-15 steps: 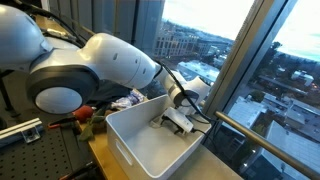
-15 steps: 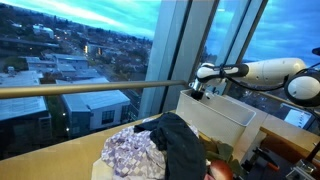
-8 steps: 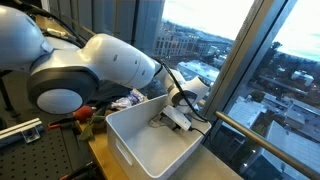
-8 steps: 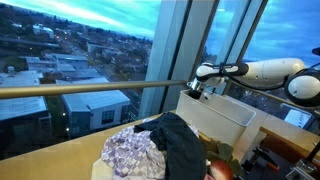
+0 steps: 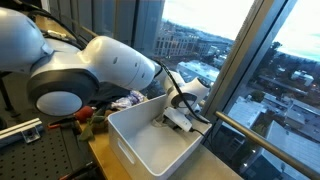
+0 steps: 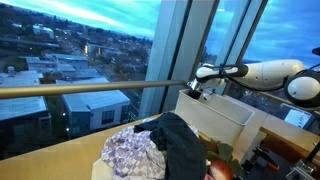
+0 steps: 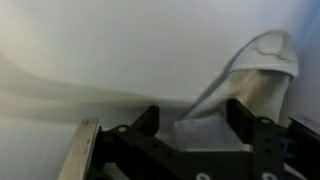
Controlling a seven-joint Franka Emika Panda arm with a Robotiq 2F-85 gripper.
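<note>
In bin [image 5: 135,150], at pincer [image 7: 195,122]: pale cloth [image 7: 258,72], long axis diag.

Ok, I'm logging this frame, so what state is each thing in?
white bin: upright, open on top
white cloth: crumpled, lying in the white bin
tool: open, fingers either side of the white cloth
patterned cloth: bunched up outside the white bin
dark cloth: heaped against the patterned cloth

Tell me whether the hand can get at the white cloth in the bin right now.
Probably yes. The hand is down inside the white bin, and in the wrist view the white cloth lies just ahead between its fingers, with nothing in front.
</note>
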